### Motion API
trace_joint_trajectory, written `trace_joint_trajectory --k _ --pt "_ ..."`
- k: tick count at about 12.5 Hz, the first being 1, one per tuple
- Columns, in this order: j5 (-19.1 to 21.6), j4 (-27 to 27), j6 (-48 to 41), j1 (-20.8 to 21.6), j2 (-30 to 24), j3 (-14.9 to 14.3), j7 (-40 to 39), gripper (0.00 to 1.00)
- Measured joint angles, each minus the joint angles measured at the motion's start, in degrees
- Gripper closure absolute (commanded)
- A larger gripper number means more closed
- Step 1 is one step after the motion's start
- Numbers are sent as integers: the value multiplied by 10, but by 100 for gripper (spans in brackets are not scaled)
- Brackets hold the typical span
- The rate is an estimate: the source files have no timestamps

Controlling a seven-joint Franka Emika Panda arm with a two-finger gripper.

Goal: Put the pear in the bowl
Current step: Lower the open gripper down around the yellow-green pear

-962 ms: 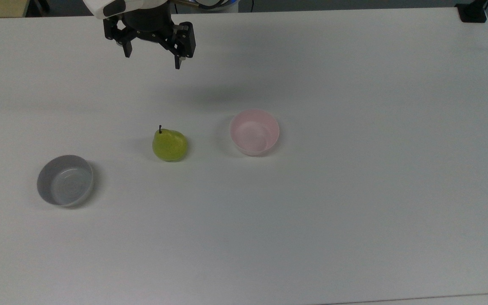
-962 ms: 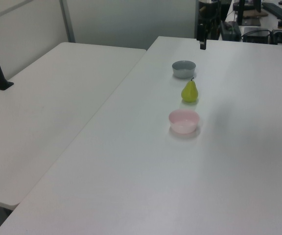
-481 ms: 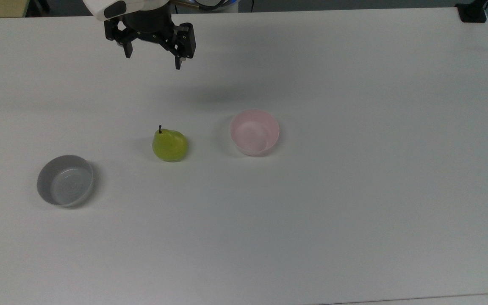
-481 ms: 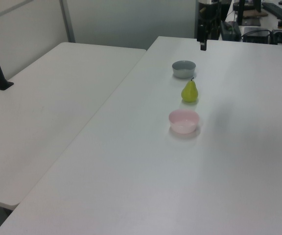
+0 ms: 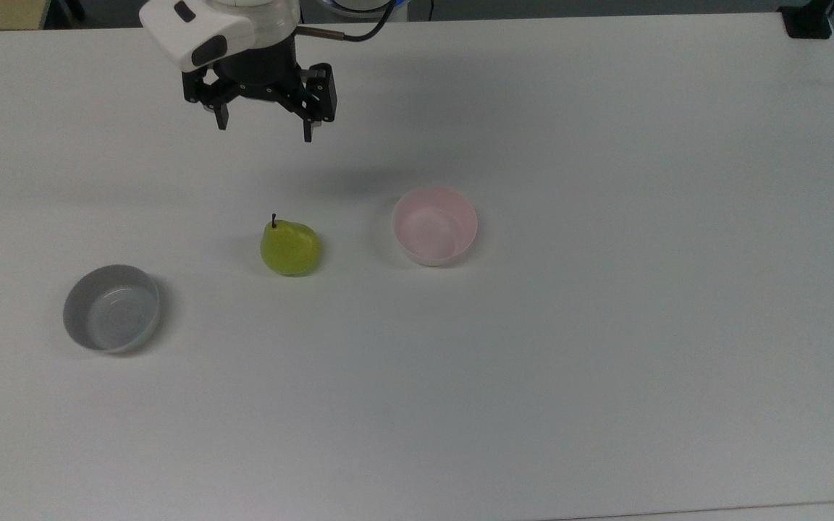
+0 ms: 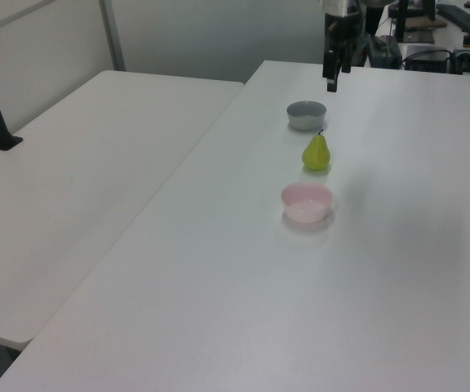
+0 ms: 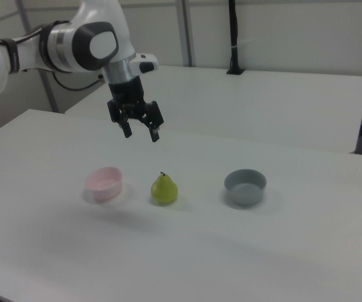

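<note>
In the top view the arm is cut off by the upper edge, so just its white wrist housing and the black tool (image 5: 263, 129) show. In the left view the tool (image 6: 331, 80) is small against dark clutter at the far end of the table (image 6: 243, 269), and its fingers cannot be told apart there. The right view gives the arm most fully, though its base runs off the right view's left edge.

The tool (image 7: 141, 133) hangs in the air with its two fingers spread wide apart and pointing down, holding nothing. The pear (image 5: 289, 247) stands on the table (image 5: 605, 362) with its dark stem up. In the top view it lies below the tool and slightly to the top view's right of it, well apart from the fingertips. In the right view the pear (image 7: 164, 189) sits below the tool and a little to the right view's right.

The pink bowl (image 5: 434, 225) stands near the pear on the top view's right, not touching it. A grey bowl (image 5: 111, 307) stands farther off on the top view's left. In the left view the three form a line: grey bowl (image 6: 306, 114) farthest, pear (image 6: 316, 153) in the middle, pink bowl (image 6: 306, 202) nearest.
</note>
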Motion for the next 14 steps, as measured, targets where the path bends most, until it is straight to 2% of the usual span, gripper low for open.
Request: trace_joint_trajectory --k 3,7,14 --pt "0 -7 35 0 32 0 -43 0" --pt "0 -14 90 0 102 0 -51 0" --pt "-8 -22 141 0 155 0 -53 0"
